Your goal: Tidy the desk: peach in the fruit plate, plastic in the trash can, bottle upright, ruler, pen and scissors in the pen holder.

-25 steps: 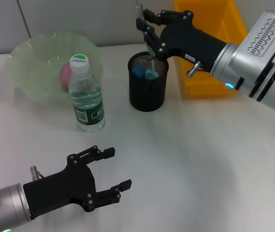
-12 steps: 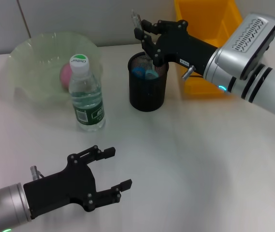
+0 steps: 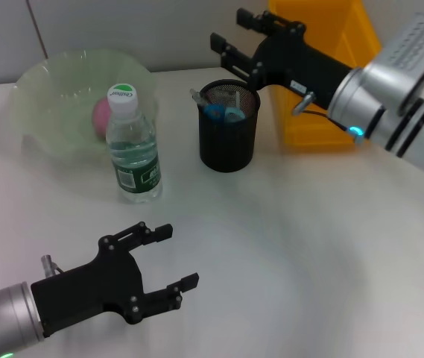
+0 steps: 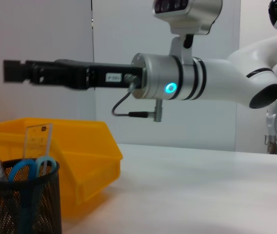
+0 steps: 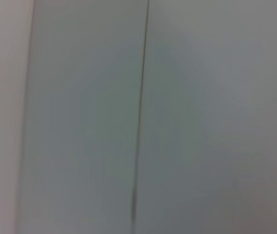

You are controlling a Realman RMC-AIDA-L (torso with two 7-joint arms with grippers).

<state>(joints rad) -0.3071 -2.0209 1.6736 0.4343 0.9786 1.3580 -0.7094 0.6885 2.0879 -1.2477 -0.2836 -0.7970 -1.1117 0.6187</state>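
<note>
My left gripper (image 3: 168, 257) hovers low over the near worktop (image 3: 301, 246), fingers spread, grasping nothing. Far left: peach (image 3: 100, 115) lies in the plate (image 3: 40, 82). Bottle (image 3: 132, 145) stands upright just in front of the plate. Holder (image 3: 228, 138) is right of the bottle; scissors (image 3: 219, 112), ruler (image 4: 37, 141) and pen (image 3: 198, 97) stand inside it. My right gripper (image 3: 238, 33) hangs above the holder, fingers apart, empty. Yellow bin (image 3: 323, 67) sits beside the holder, behind that arm.
</note>
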